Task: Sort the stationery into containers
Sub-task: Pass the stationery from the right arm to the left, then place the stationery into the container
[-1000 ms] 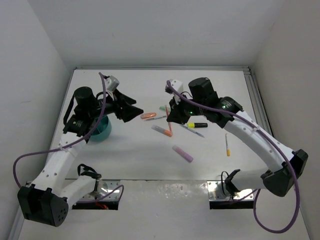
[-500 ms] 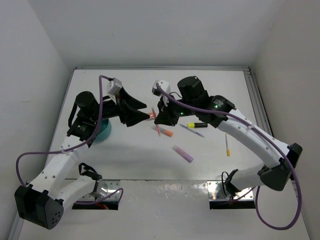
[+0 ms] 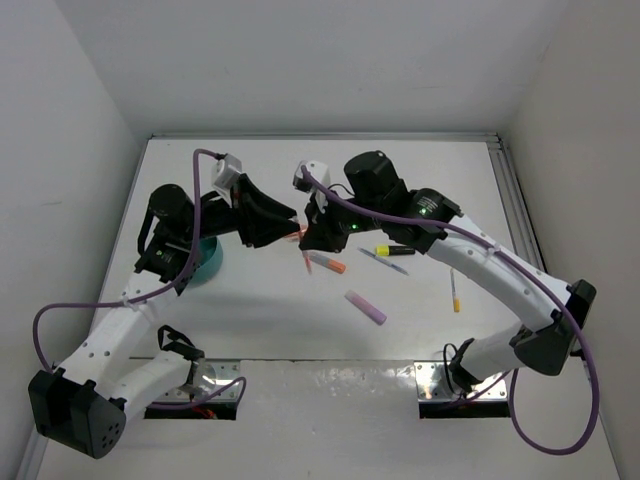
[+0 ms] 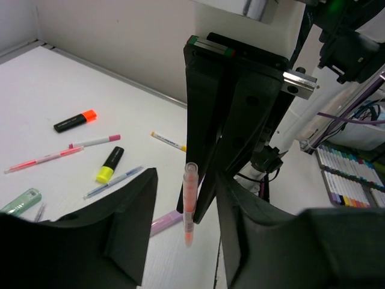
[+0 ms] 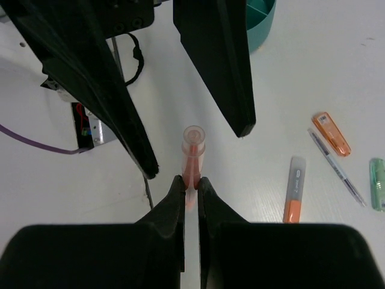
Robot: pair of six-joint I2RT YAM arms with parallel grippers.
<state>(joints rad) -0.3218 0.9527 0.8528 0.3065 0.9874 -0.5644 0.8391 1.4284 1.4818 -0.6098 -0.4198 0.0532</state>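
Orange pen [image 5: 193,150] is up off the table [image 3: 300,335], pinched tight in the right gripper [image 5: 191,183] and standing between the left gripper's [image 4: 186,178] spread fingers, which aren't touching it. One teal bowl [image 3: 210,263] sits under the left arm, its contents mostly hidden. At least eight more pens and markers [image 4: 110,165] lie scattered.

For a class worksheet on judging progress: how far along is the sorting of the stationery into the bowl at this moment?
Done: nothing shows as sorted; the part of the teal bowl in view looks empty. In hand: the right gripper holds an orange pen upright, between the fingers of the open left gripper, apparently a handover. Left: the purple marker, yellow-capped highlighter, orange marker and others lie on the table.
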